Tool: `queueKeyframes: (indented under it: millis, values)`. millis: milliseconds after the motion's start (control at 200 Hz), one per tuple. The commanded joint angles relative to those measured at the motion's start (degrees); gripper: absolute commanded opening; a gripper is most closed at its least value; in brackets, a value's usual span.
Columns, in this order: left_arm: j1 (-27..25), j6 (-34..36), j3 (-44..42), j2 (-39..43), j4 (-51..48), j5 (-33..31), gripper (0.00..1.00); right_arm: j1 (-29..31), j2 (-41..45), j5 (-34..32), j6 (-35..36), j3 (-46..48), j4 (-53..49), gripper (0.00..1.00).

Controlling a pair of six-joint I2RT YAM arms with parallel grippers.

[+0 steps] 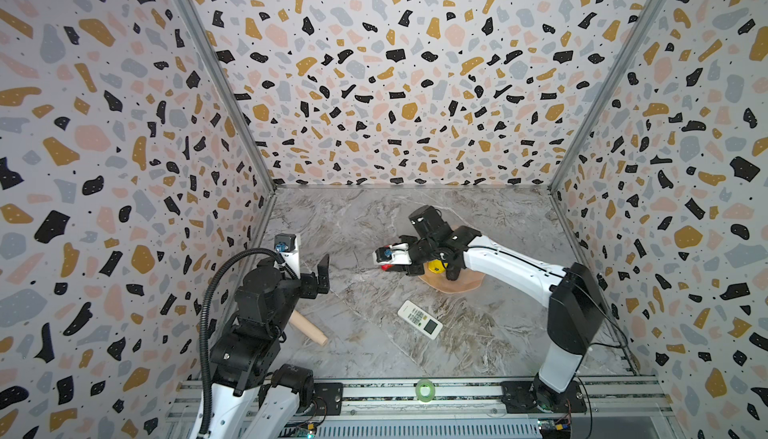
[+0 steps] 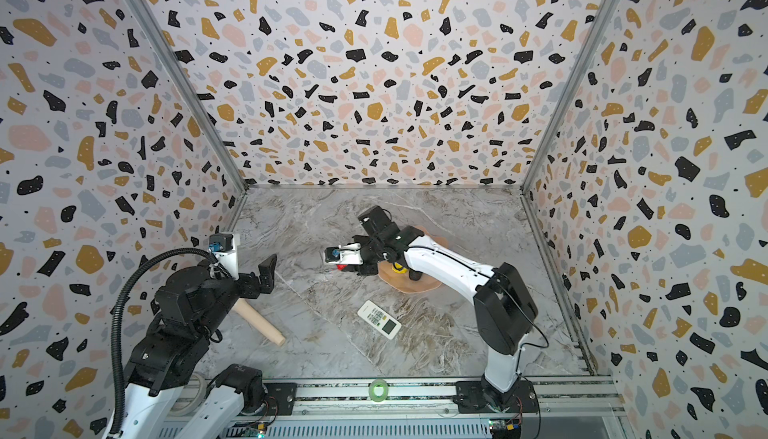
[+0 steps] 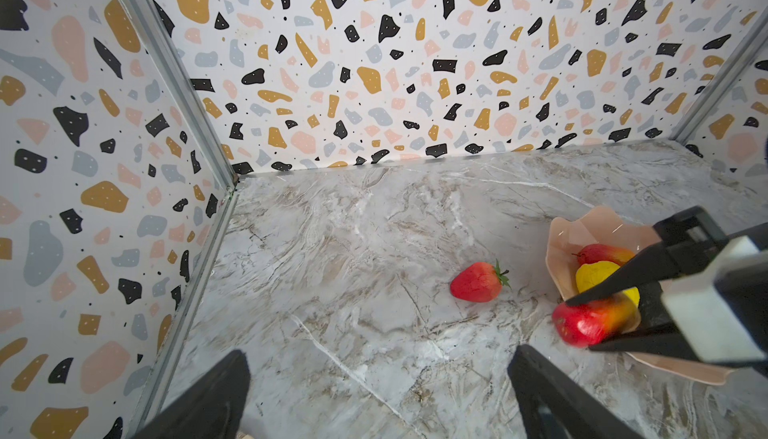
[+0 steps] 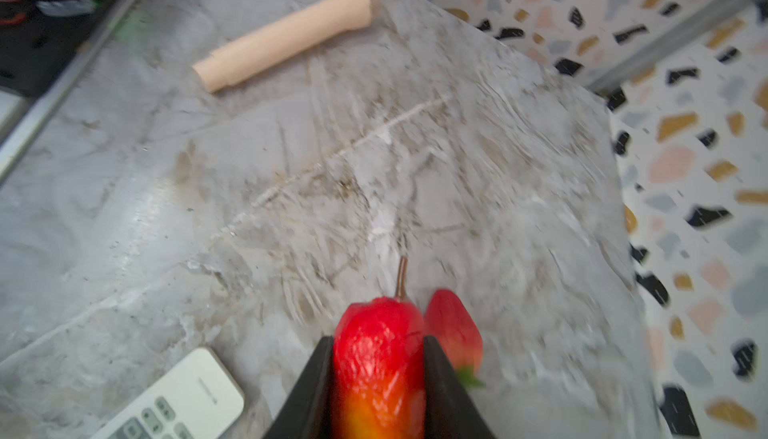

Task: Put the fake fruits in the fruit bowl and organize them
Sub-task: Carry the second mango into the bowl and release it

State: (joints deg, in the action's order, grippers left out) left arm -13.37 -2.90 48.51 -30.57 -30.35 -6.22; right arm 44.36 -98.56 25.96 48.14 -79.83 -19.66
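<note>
The right gripper (image 4: 378,343) clamps a mango (image 4: 379,370) in the air left of the fruit bowl (image 3: 567,237), apparently for placing inside; the left gripper (image 3: 380,351) gapes wide, empty.

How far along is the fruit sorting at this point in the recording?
Done: one mango and the yellow fruit lie in the fruit bowl. In hand: the right end effector is shut on a second mango in the air left of the bowl. Left: that mango needs placing, and the strawberry lies on the table beside the bowl, untouched. The right arm hides part of the bowl.
</note>
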Motion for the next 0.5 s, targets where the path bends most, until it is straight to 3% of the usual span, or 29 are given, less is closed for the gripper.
queueKeyframes:
  millis: [0,255,376,496]
  values:
    - [-0.26,-0.53,-1.09,-1.98,4.07,2.13,1.0,-3.71,7.96,-7.2,-11.47,8.51,8.28,0.12]
    - [-0.26,-1.31,-1.4,-5.12,6.55,4.81,1.0,-13.79,17.87,-20.93,-33.69,24.41,20.57,0.09]
    - [-0.26,-1.85,-1.84,-4.95,6.85,4.99,0.99,-19.1,18.24,-22.26,-42.15,27.73,24.16,0.08]
    - [-0.26,-2.25,-1.97,-4.85,6.88,5.34,1.0,-20.92,15.72,-24.22,-45.67,28.79,27.21,0.08]
